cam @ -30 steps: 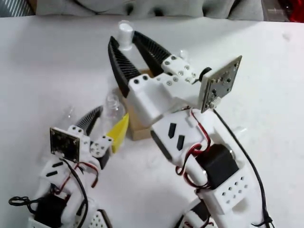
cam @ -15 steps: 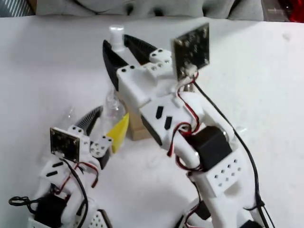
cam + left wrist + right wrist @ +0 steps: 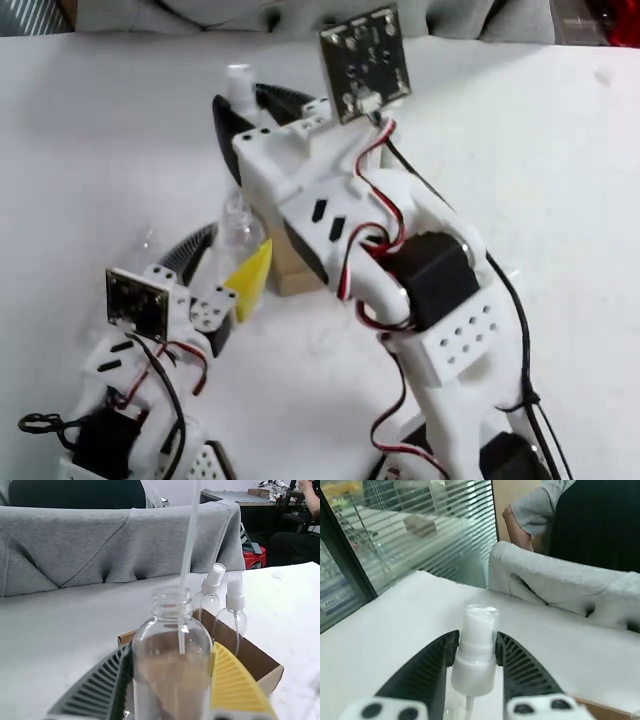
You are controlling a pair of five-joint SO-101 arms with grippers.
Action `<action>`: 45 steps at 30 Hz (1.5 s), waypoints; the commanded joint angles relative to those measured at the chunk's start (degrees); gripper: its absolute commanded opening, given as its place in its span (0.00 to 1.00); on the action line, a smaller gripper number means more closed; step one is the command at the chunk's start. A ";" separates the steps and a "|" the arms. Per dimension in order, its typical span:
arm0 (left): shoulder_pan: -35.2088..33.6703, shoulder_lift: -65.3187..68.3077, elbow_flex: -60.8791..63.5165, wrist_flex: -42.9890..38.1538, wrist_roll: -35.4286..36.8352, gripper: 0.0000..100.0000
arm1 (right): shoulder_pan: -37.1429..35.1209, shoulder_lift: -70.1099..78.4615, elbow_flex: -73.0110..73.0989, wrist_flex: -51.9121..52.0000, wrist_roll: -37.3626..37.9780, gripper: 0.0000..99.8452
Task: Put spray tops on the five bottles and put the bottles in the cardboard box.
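Observation:
A clear bottle [image 3: 171, 665] with an open neck stands upright, and my left gripper [image 3: 172, 680] is shut on it between its grey and yellow fingers. In the high view the bottle [image 3: 238, 225] is just left of the cardboard box [image 3: 290, 270], with my left gripper [image 3: 228, 258] around it. My right gripper [image 3: 475, 647] is shut on a white spray top [image 3: 474, 650]. From above, that spray top [image 3: 240, 80] sits in my right gripper [image 3: 250, 102] over the bottle. Its thin tube [image 3: 187, 555] hangs down into the bottle's neck. Two capped bottles [image 3: 235, 605] stand in the box [image 3: 252, 655].
The right arm [image 3: 400, 270] covers most of the box and the table's middle. A grey cushion [image 3: 100, 535] runs along the table's far edge. Open white table [image 3: 560, 160] lies to the right and far left.
My right gripper has swung left with the spray top and its wrist has tipped up, bringing the top over the held bottle. The left arm has kept still.

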 commanded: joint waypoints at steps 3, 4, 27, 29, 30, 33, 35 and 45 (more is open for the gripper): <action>-0.57 -0.57 -0.70 -1.85 -0.62 0.05 | -0.48 3.12 -7.74 4.97 -0.26 0.02; -0.57 -0.57 -0.70 -1.85 -0.62 0.05 | -0.48 3.82 -8.70 5.85 -0.26 0.02; -0.66 -0.57 -0.62 -1.49 -0.62 0.05 | -7.34 10.77 -17.67 25.36 16.62 0.02; -0.66 -0.57 -0.62 -1.49 -0.62 0.05 | -7.34 10.68 -17.67 27.38 18.90 0.02; -0.66 -0.57 -0.62 -1.49 -0.62 0.05 | -7.34 10.68 -17.67 28.00 19.60 0.02; -0.66 -0.57 -0.62 -1.49 -0.62 0.05 | -7.96 10.68 -17.67 29.85 21.10 0.02; -0.66 -0.57 -0.62 -1.49 -0.62 0.05 | -8.57 10.68 -17.67 31.43 22.68 0.02; -0.66 -0.57 -0.62 -1.58 -0.62 0.05 | -8.04 10.77 -20.75 29.23 19.69 0.02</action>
